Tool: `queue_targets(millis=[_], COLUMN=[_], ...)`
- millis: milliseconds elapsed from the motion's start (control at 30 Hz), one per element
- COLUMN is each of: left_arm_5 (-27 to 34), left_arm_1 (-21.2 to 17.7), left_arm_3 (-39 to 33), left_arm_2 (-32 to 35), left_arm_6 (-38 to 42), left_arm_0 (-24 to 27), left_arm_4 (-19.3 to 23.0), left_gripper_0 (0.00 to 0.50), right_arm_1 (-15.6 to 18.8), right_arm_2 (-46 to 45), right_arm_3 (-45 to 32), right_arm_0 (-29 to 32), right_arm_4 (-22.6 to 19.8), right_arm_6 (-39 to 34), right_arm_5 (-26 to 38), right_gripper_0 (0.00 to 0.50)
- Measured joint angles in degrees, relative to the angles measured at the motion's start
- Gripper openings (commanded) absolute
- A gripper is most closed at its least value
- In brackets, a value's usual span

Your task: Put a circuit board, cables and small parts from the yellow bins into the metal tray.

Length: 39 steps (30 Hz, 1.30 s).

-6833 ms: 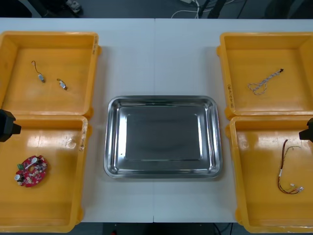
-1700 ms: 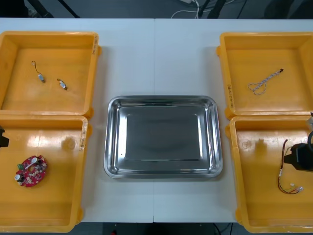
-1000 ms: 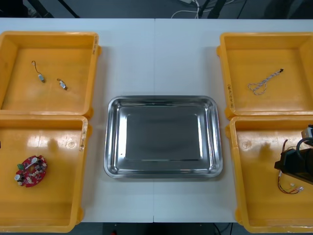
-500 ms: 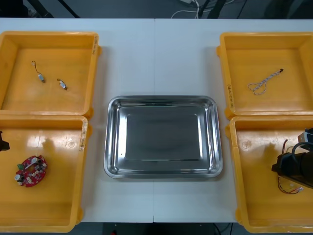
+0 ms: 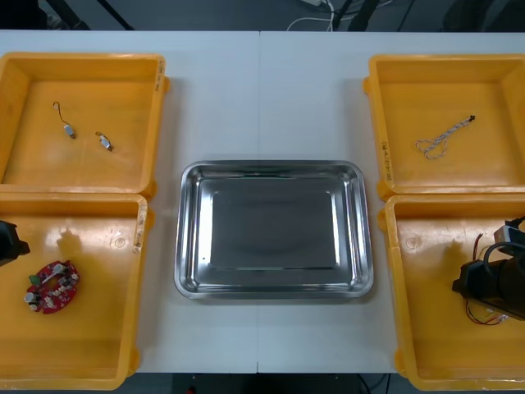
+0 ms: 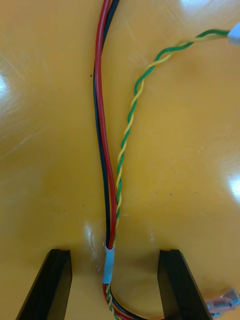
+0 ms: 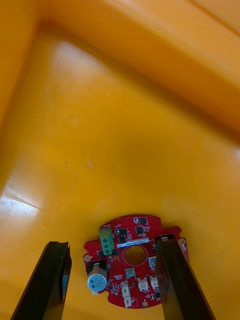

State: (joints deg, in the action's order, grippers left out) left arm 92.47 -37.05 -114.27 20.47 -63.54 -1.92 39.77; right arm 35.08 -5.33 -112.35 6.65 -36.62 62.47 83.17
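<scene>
- the right gripper (image 6: 114,254) is down in the lower-right yellow bin (image 5: 426,332), fingers spread wide either side of the red and yellow cable (image 6: 103,125), not pinching it
- the left gripper (image 7: 112,245), at the left edge over the lower-left yellow bin (image 5: 90,345), is spread too, round red circuit board (image 7: 131,260) between its fingers
- metal tray (image 5: 273,168) sits mid-frame, shiny

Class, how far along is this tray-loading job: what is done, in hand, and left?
Done: nothing; the shiny metal tray holds no items. In hand: the open right claw straddles the red and yellow cable; the open left claw hovers over the round red circuit board. Left: moving those, the twisted blue and white cable, and small metal parts.
</scene>
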Motion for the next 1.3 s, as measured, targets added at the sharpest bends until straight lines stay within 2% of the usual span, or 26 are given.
queue_targets(millis=[33,67,100,133,167,300,800,967,1300], left_arm_5=[-0.51,-1.05,-1.62,-2.23,-2.8,-4.02,-7.07,-8.51,-10.1], left_arm_1=[0.0,0.0,0.0,0.0,0.0,0.01,0.48,0.95,1.17], left_arm_3=[0.12,0.23,0.31,0.38,0.41,0.46,0.63,1.92,3.19], left_arm_2=[-0.33,-0.67,-1.0,-1.34,-1.65,-2.46,-4.55,-5.08,-5.57], left_arm_6=[0.0,0.0,0.0,0.0,0.0,0.0,0.01,0.01,0.01], left_arm_0=[-0.34,-0.69,-1.06,-1.47,-1.88,-3.31,-5.54,-5.54,-5.56], left_arm_4=[-0.05,-0.07,-0.09,-0.12,-0.16,-0.28,-0.46,-0.52,-0.72], left_gripper_0=[0.5,0.5,0.5,0.5,0.5,0.5,0.5,0.5,0.5], right_arm_1=[0.0,0.0,0.0,0.0,0.0,0.0,0.0,0.0,0.0], right_arm_2=[0.04,0.09,0.14,0.19,0.24,0.24,0.34,0.26,-2.38], right_arm_3=[0.0,0.0,0.0,0.0,0.0,0.0,0.0,-0.43,-6.37], right_arm_0=[0.0,0.0,0.0,0.0,0.0,0.0,-0.49,-2.48,-5.11], right_arm_4=[0.05,0.11,0.12,0.19,0.28,0.41,1.09,1.88,2.83], right_arm_6=[0.0,0.0,-0.01,-0.01,-0.01,-0.01,-0.01,-0.01,-0.01], right_arm_5=[0.0,0.0,-0.01,-0.01,-0.01,-0.01,0.68,6.23,17.1], right_gripper_0=[0.5,0.419,0.236,0.169,0.118,0.0,0.0,0.0,0.0])
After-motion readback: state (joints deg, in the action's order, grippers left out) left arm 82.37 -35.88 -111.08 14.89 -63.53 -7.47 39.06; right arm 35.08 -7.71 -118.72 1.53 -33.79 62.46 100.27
